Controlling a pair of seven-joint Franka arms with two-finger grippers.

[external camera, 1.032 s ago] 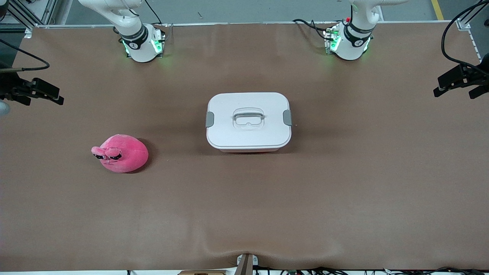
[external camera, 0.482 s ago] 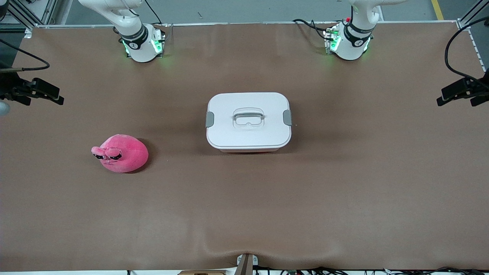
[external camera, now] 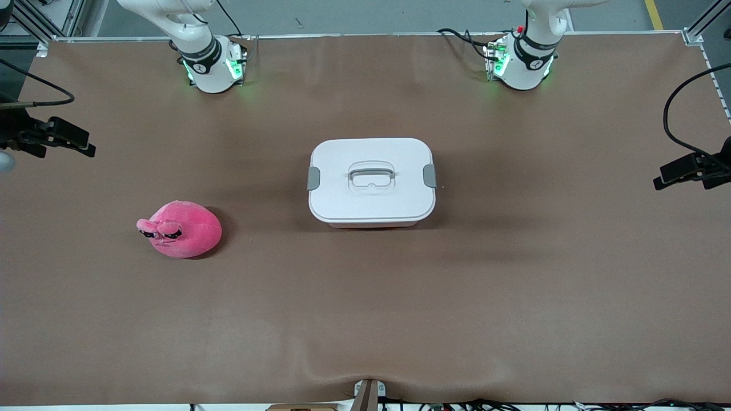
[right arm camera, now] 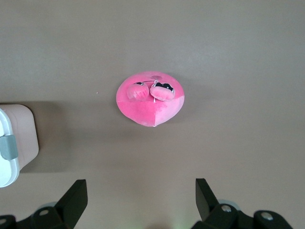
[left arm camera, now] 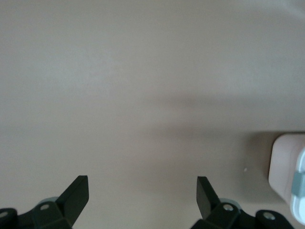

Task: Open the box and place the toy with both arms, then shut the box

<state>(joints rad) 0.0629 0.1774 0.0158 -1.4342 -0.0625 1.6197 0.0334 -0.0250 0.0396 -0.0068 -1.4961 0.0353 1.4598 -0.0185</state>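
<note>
The box (external camera: 371, 181), its white lid shut, with grey clips at both ends and a recessed handle (external camera: 371, 174), sits mid-table. The pink plush toy (external camera: 181, 229) lies toward the right arm's end, nearer the front camera than the box. My right gripper (external camera: 63, 142) hangs open over that end of the table; the right wrist view shows the toy (right arm camera: 150, 98) and a box corner (right arm camera: 19, 138) past its empty gripper (right arm camera: 140, 183). My left gripper (external camera: 682, 171) hangs open over the left arm's end; the left wrist view shows bare mat between its fingers (left arm camera: 142, 183) and the box's pink edge (left arm camera: 286, 167).
A brown mat (external camera: 514, 285) covers the whole table. The two arm bases (external camera: 214, 68) (external camera: 522, 65) stand along the edge farthest from the front camera. A small bracket (external camera: 368, 394) sticks up at the edge nearest that camera. A black cable (external camera: 674, 108) loops above the left gripper.
The left gripper has slid lower in the front view along its end of the table. The right gripper, box and toy have not moved.
</note>
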